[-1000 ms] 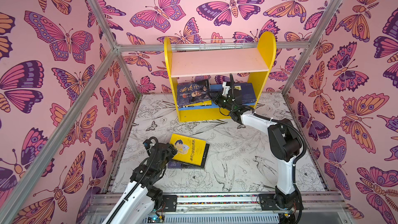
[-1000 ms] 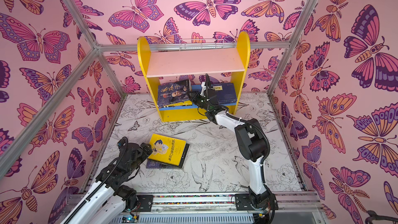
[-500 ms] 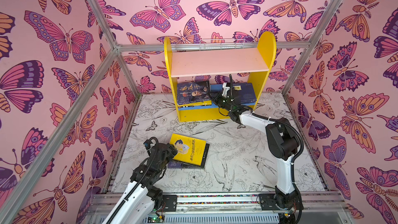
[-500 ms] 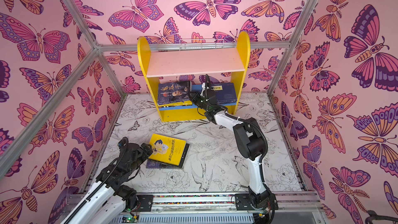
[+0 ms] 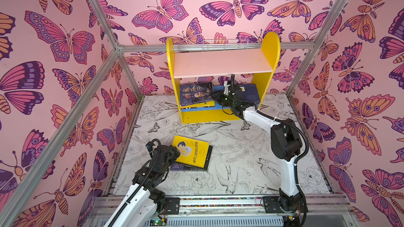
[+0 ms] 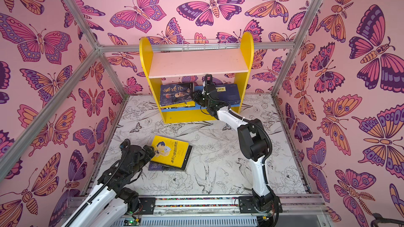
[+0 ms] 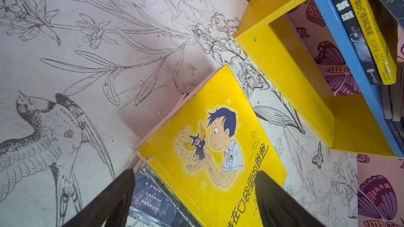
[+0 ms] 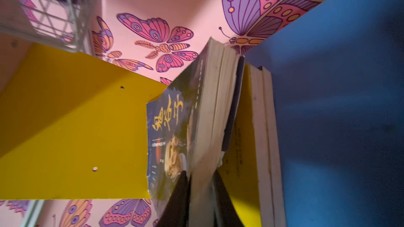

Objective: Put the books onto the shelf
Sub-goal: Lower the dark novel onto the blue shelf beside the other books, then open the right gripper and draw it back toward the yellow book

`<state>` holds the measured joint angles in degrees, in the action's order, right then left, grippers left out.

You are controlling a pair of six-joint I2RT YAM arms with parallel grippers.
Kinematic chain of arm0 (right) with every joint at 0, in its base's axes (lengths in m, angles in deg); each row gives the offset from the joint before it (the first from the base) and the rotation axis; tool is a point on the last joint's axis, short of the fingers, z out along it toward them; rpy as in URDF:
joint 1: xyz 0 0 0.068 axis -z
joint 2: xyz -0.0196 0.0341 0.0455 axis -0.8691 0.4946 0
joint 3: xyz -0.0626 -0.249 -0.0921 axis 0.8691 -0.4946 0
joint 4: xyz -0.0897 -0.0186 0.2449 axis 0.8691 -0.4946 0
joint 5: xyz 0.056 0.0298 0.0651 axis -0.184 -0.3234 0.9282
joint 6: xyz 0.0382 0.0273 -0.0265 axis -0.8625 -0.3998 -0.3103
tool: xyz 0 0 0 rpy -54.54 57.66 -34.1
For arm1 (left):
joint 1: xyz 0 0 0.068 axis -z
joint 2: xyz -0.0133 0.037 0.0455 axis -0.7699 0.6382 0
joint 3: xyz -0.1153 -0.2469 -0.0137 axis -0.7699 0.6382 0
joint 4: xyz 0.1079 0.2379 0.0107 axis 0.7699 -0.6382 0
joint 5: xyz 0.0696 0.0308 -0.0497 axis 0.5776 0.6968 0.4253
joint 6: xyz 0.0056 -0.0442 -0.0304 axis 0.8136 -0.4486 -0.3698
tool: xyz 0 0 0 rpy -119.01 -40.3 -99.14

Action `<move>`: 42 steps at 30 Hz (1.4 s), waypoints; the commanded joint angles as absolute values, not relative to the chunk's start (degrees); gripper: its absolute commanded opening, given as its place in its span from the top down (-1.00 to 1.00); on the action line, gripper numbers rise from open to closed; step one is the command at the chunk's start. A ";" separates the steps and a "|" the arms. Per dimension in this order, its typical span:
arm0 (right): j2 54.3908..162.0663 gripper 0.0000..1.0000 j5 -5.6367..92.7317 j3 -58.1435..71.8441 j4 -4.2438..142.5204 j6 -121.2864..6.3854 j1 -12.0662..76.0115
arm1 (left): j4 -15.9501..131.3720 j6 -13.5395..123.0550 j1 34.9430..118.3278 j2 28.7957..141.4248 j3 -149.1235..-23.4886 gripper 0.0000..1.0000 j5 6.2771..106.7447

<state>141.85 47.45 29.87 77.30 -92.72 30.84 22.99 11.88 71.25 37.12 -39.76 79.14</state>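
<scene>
The shelf (image 5: 271,46) (image 6: 247,44) stands at the back wall with its pale pink upper board bare. A navy book (image 5: 195,93) (image 6: 176,93) (image 8: 170,132) lies tilted on a small stack of books at the left of the blue lower board. My right gripper (image 5: 216,96) (image 6: 195,96) (image 8: 201,184) is shut on that book's page edge, one finger on each side. On the floor a yellow book (image 5: 192,153) (image 6: 169,153) (image 7: 209,149) with a cartoon boy rests on a dark book (image 5: 185,168) (image 7: 150,204). My left gripper (image 5: 175,151) (image 6: 150,151) (image 7: 196,195) hangs open over the yellow book's near corner.
More blue books (image 5: 249,94) lie flat at the right of the lower board, behind my right wrist. Under the navy book sit a yellow and a black book (image 7: 360,29). Butterfly-patterned walls with metal frame bars (image 5: 94,84) enclose the flower-printed floor (image 5: 240,167).
My right gripper has pushed a little farther left into the shelf with the navy book, which now lies lower on the stack. The left arm has not moved.
</scene>
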 commanded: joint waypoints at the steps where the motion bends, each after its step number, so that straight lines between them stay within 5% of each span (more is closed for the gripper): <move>1: 143.52 0.47 47.26 37.57 63.07 -81.31 27.86 | 21.71 11.41 70.74 37.23 -38.68 -0.76 78.98; 9: 147.86 0.02 40.68 50.05 49.24 -70.45 27.40 | 21.78 11.21 70.74 38.06 -39.09 -0.76 78.69; 27: 148.60 -0.63 32.41 56.62 42.16 -59.62 25.86 | 21.43 13.23 70.39 39.44 -41.48 -0.76 80.05; 32: 140.46 -0.99 30.43 48.22 48.29 -56.58 25.63 | 19.90 16.26 69.54 40.77 -43.95 -0.77 82.47; 37: 128.54 -1.00 31.89 34.56 52.29 -53.72 24.65 | 19.39 18.36 66.66 44.21 -45.89 -0.77 81.43; 42: 117.75 -0.94 45.21 16.46 53.77 -52.63 22.58 | 22.31 19.43 64.18 49.49 -46.69 -0.75 77.98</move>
<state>121.61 37.16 21.60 50.86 -55.21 24.08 21.92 17.37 65.13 47.74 -45.68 80.03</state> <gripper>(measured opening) 0.975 0.879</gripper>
